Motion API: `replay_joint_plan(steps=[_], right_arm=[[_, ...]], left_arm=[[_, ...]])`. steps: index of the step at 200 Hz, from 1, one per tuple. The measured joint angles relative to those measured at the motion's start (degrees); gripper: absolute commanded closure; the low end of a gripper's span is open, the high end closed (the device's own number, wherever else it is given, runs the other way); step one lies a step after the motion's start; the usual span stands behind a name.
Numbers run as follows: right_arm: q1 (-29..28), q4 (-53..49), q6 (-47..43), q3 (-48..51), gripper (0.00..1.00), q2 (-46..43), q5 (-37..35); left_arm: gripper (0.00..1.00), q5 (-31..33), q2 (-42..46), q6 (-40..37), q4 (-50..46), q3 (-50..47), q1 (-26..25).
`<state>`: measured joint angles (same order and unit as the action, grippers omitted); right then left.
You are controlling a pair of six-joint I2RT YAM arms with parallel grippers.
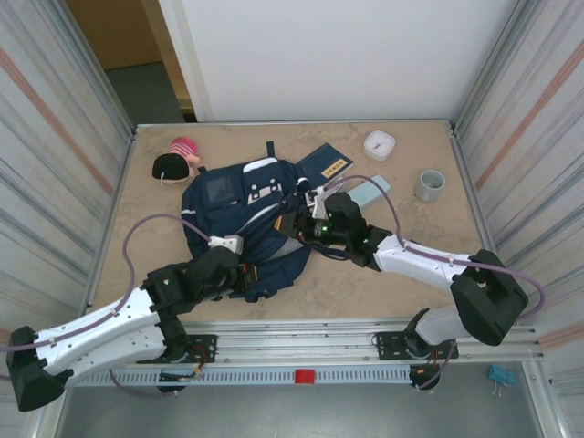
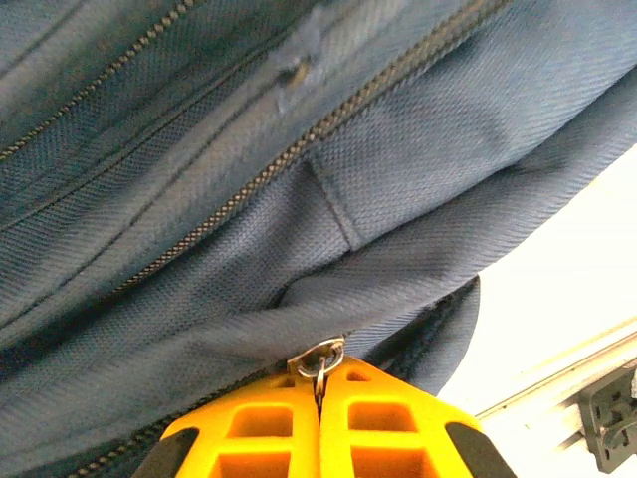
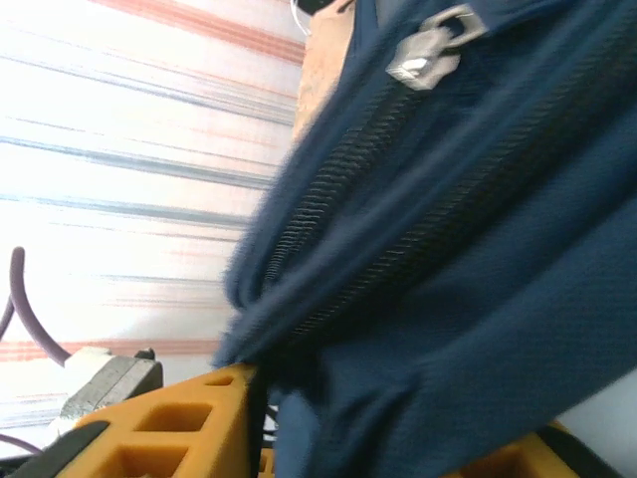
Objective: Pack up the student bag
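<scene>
We see left gripper pinched shut on zipper pull ring at near edge of student bag, bag lying mid table, right gripper fingers moderately parted, bag fabric between them

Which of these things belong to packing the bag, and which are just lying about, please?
In the job: bag, zip pull, left gripper, right gripper.
Lying about for now: booklet, blue case, white box, grey roll, pink-and-black item.
</scene>
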<state>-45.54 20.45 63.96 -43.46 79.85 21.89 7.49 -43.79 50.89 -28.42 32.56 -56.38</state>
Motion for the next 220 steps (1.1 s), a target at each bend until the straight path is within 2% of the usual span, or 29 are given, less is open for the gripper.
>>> replay_joint_plan(steps=[16, 36, 47, 65, 77, 95, 126, 146, 157, 163, 178, 188, 220], right_arm=[[-1.92, 1.99, 1.64, 0.22, 0.48, 0.7, -1.44], [-4.26, 4.85, 3.67, 1.01, 0.5, 1.53, -3.43], [-5.27, 5.33, 4.74, 1.2, 0.57, 2.08, -4.37], [-5.66, 5.4, 4.59, 1.22, 0.82, 2.67, -5.49], [-5.31, 4.98, 4.74, 1.22, 0.93, 2.75, -5.6], [-3.93, 3.34, 2.49, 1.2, 0.98, 2.67, -4.31], [1.46, -4.07, -3.69, -0.44, 0.98, 1.33, 0.83], [5.84, -9.22, -8.26, -3.26, 0.97, 0.59, 5.44], [7.78, -11.8, -10.38, -4.85, 0.93, 0.55, 7.54], [8.63, -12.98, -11.17, -5.53, 0.86, 0.55, 8.41], [9.79, -14.29, -11.93, -5.99, 0.6, 0.33, 9.44], [9.88, -13.66, -11.13, -5.6, 0.51, 0.02, 9.42], [6.1, -4.92, -4.13, 0.24, 0.47, -0.85, 5.18]], left_arm=[[1.0, -1.05, 0.0, -0.31, 0.98, -0.17, 0.15], [1.0, -2.47, -0.15, -0.28, 4.11, -0.72, 0.17], [1.0, -3.45, -0.59, -0.26, 5.86, -0.76, 0.17], [1.0, -4.87, -1.51, -0.33, 8.02, -0.76, 0.2], [1.0, -5.51, -1.66, -0.63, 8.02, -0.7, 0.48], [1.0, -5.92, -1.62, -1.86, 5.49, 0.79, 1.57], [1.0, -6.05, -1.09, -5.05, -1.05, 4.39, 4.31], [1.0, -5.77, -1.2, -7.15, -4.76, 5.53, 5.01], [1.0, -5.4, -1.55, -8.09, -5.95, 5.6, 5.07], [1.0, -5.35, -1.86, -8.66, -6.47, 5.6, 5.18], [1.0, -5.68, -2.67, -9.35, -6.21, 5.6, 5.44], [1.0, -6.25, -2.84, -9.4, -5.31, 5.51, 5.44], [1.0, -8.63, -2.84, -8.72, 1.38, 3.06, 5.81]])
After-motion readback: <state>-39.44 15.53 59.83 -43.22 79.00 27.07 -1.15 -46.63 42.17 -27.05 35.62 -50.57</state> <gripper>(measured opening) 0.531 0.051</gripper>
